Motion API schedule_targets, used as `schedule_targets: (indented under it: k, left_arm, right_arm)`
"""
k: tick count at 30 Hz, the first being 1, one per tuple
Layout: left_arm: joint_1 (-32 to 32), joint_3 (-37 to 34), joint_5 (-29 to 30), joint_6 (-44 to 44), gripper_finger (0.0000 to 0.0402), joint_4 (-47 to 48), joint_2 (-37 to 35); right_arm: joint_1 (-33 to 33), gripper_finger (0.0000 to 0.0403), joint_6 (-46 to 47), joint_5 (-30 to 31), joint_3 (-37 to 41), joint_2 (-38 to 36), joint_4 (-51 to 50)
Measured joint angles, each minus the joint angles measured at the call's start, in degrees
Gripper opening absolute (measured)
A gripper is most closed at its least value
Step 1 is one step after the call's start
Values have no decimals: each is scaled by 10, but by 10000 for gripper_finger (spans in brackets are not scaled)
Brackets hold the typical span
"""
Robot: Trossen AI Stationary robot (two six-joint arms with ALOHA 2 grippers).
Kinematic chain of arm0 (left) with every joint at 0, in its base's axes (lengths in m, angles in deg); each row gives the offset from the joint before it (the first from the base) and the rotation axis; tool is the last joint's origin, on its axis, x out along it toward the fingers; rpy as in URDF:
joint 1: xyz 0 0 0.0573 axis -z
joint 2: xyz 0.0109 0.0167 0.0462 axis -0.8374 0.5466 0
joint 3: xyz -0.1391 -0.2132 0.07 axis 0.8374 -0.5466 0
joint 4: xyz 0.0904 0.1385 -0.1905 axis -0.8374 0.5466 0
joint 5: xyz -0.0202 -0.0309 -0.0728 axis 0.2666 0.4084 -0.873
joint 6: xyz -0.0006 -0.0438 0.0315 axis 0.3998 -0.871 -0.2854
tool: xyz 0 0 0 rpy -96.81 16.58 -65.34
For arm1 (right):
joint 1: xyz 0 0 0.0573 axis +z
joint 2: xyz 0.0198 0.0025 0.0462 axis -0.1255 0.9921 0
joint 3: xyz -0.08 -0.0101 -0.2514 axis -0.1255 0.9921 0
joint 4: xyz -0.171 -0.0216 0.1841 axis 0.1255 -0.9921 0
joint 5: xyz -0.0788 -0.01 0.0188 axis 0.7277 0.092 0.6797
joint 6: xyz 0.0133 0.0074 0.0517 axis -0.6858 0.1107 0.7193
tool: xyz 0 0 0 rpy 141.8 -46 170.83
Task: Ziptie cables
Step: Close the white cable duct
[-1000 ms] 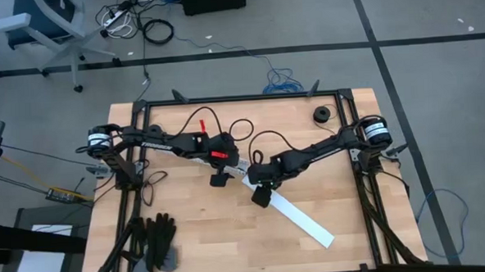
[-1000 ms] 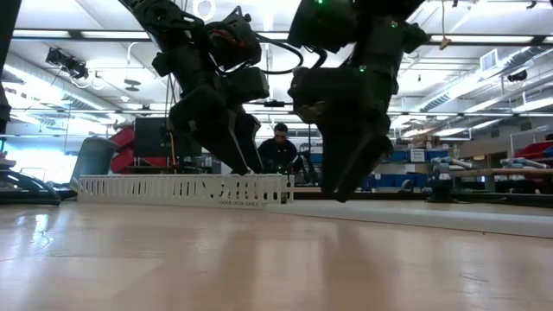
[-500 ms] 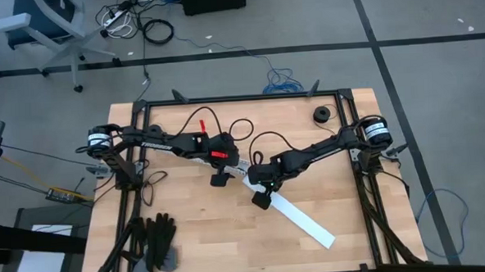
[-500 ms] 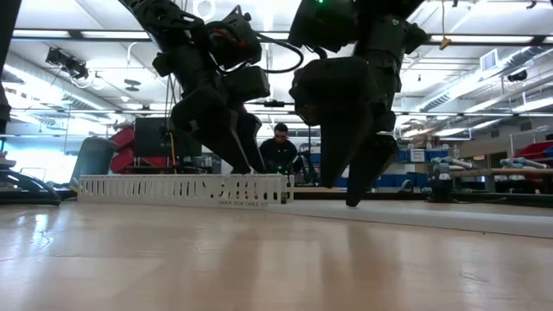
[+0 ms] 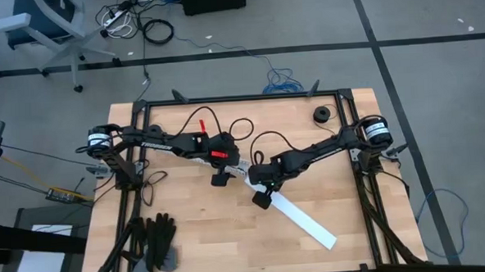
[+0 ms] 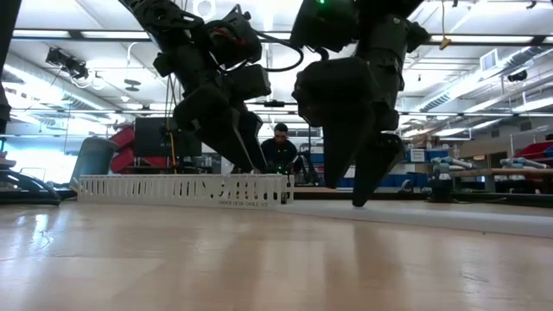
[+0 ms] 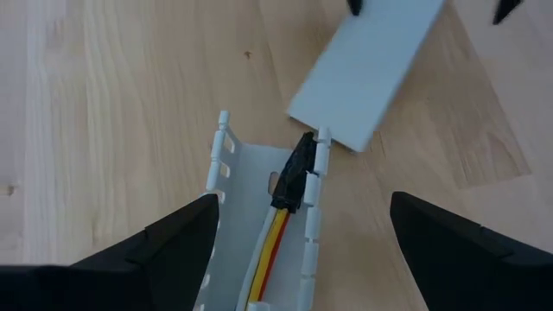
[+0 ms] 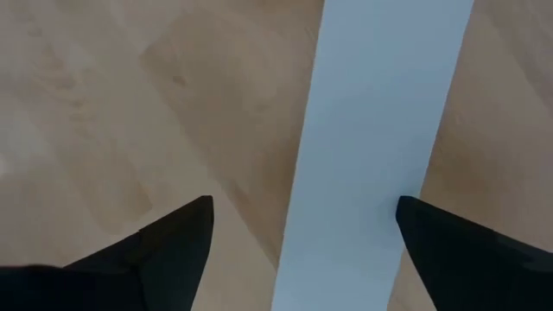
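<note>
Your right gripper [image 8: 298, 250] is hanging with its fingers spread wide, gripping nothing, directly above a flat white strip [image 8: 371, 147] lying on the wooden table [image 5: 189, 228]. Your left gripper [image 7: 298, 250] is also standing wide open, straddling the end of a white slotted channel [image 7: 220, 173] without touching it. Inside that channel, the cables [image 7: 272, 242] are lying lengthwise: yellow, red and white wires ending in a small dark plug [image 7: 294, 173] against one wall. Just past the channel's end, the white strip is beginning. Black gloves [image 5: 153, 238] are resting near the table's corner. Beyond the table, a person [image 6: 281, 147] is sitting in the workshop.
</note>
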Motion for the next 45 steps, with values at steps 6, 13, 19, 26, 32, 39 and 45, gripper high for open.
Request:
schedule_targets:
  k: [6, 13, 19, 26, 32, 39, 45]
  left_arm:
    - [0, 0, 0, 2, 321, 0, 0]
    - [0, 0, -5, 43, 321, 1, 0]
    - [0, 0, -8, 62, 321, -1, 0]
    - [-3, 0, -9, 69, 321, -33, 16]
    - [-4, 0, -2, 71, 321, -34, 33]
    - [-4, 0, 3, 63, 321, -52, 33]
    - [-4, 0, 3, 55, 321, -61, 33]
  right_arm:
    - [0, 349, 0, -59, 1, -4, -10]
    - [0, 347, 11, 13, 1, -35, -46]
    - [4, 349, 22, 26, 1, -46, -78]
    - [14, 350, 40, 39, 1, -36, -113]
    - [30, 350, 63, 59, 1, -36, -117]
    - [54, 350, 93, 88, 1, -35, -102]
    - [71, 350, 95, 113, 1, -22, -94]
